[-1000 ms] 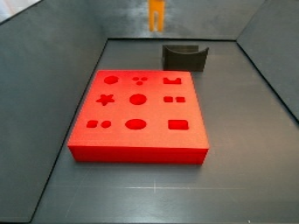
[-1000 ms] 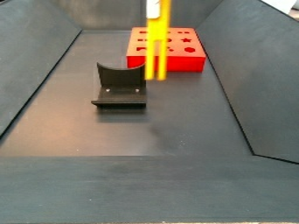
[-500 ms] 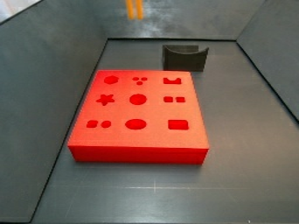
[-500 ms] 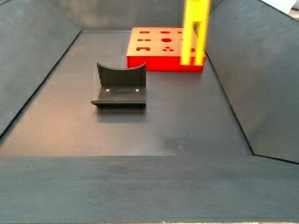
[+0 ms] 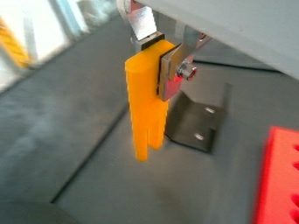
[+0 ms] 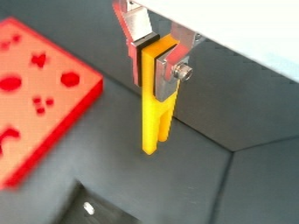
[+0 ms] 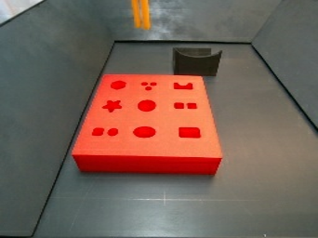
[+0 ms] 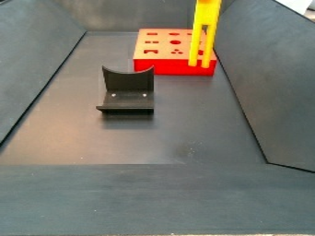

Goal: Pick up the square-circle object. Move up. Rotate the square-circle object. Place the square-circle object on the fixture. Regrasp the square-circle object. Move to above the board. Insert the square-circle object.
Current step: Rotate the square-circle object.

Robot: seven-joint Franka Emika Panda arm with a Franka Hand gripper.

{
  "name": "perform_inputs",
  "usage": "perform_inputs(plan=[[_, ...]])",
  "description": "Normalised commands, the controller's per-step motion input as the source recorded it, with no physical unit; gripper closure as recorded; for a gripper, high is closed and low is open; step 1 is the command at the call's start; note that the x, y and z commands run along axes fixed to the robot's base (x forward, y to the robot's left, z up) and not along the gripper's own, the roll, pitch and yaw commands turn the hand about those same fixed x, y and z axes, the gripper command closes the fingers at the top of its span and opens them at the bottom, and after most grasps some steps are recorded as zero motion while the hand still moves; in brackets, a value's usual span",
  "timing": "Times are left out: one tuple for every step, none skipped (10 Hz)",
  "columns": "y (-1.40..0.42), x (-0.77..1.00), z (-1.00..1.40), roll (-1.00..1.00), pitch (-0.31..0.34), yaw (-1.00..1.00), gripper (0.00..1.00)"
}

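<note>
While the gripper (image 5: 162, 59) hangs high above the dark floor (image 8: 160, 138), we see its fingers (image 6: 177, 68) pinching the square-circle object (image 5: 145, 103) by its upper end, the flat silver plates pressed against opposite faces of the yellow-orange bar in both wrist views (image 6: 156, 101). The bar hangs upright, its free end pointing down and clear of everything beneath it. In a side view the square-circle object (image 8: 205, 35) appears as a tall yellow strip at about one o'clock, its top cut off by the frame edge and its lower end in front of the near right corner of the board (image 8: 175, 51); we cannot tell from there how high it sits above the board. In a side view only a short orange length (image 7: 140, 13) shows near twelve o'clock, behind and above the board (image 7: 149, 121). The board lies flat, red, with star, circle and square holes in its top face. The fixture (image 8: 127, 89) stands on the floor apart from the board, at roughly ten o'clock in that side view, and near one o'clock behind the board in a side view (image 7: 196, 61). Its notched top is bare.
</note>
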Motion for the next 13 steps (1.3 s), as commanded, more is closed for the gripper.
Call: perform_inputs(plan=[[0.02, 0.0, 0.0, -0.88, 0.18, -0.75, 1.0], [0.02, 0.02, 0.01, -0.56, 0.14, -0.43, 1.0], [0.01, 0.03, 0.01, -0.42, 0.131, -0.31, 1.0], [0.0, 0.04, 0.01, -0.24, 0.12, -0.15, 1.0], [0.03, -0.04, 0.0, -0.06, 0.035, -1.0, 1.0], [0.03, -0.03, -0.01, -0.06, 0.031, -1.0, 1.0], [0.03, -0.03, 0.0, -0.06, 0.033, -1.0, 1.0], [0.03, -0.02, 0.01, -0.07, 0.035, -1.0, 1.0], [0.03, -0.02, 0.01, -0.08, 0.039, -1.0, 1.0], [0.03, -0.02, 0.01, -0.09, 0.044, -1.0, 1.0], [0.02, -0.01, 0.01, -0.1, 0.053, -1.0, 1.0], [0.02, -0.01, 0.01, -0.12, 0.059, -1.0, 1.0], [0.02, -0.01, 0.02, -0.16, 0.077, -1.0, 1.0]])
